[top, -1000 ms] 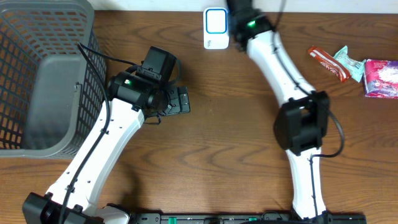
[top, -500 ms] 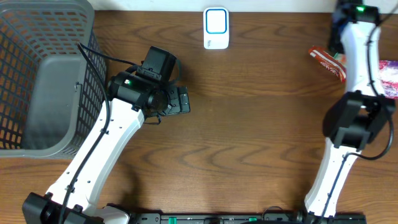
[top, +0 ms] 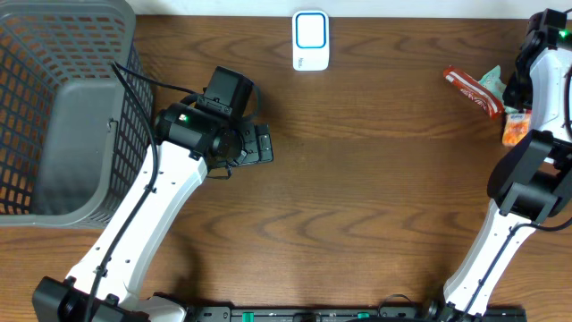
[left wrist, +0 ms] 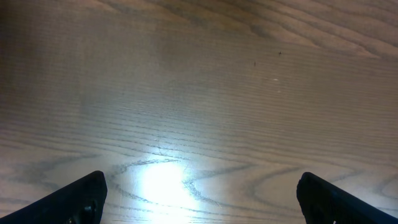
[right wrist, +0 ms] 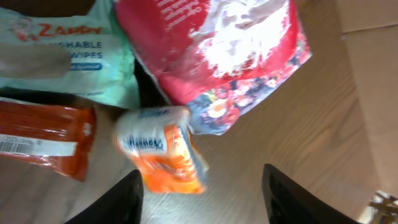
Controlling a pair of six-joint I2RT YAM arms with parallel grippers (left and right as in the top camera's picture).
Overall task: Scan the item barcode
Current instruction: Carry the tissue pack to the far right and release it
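Note:
The white and blue barcode scanner (top: 310, 40) stands at the table's back edge. A small orange packet (right wrist: 165, 149), the item, looks blurred in the right wrist view, just beyond my right gripper (right wrist: 202, 199), nearer its left finger. The jaws stand apart and hold nothing. From overhead the same orange packet (top: 511, 132) lies beside my right arm (top: 547, 72) at the far right, and the arm hides the gripper itself. My left gripper (left wrist: 199, 202) is wide open over bare wood; overhead it sits left of centre (top: 259, 143).
Other packets lie round the orange one: a pale green wipes pack (right wrist: 62, 46), a red and pink bag (right wrist: 217, 56) and an orange-red wrapper (right wrist: 43, 137), seen overhead as a red wrapper (top: 472, 92). A grey mesh basket (top: 36, 54) fills the far left.
My right arm swung from the scanner to the far right edge, and its jaws went from shut to open. The orange packet now shows by the packets there. The left arm stayed still.

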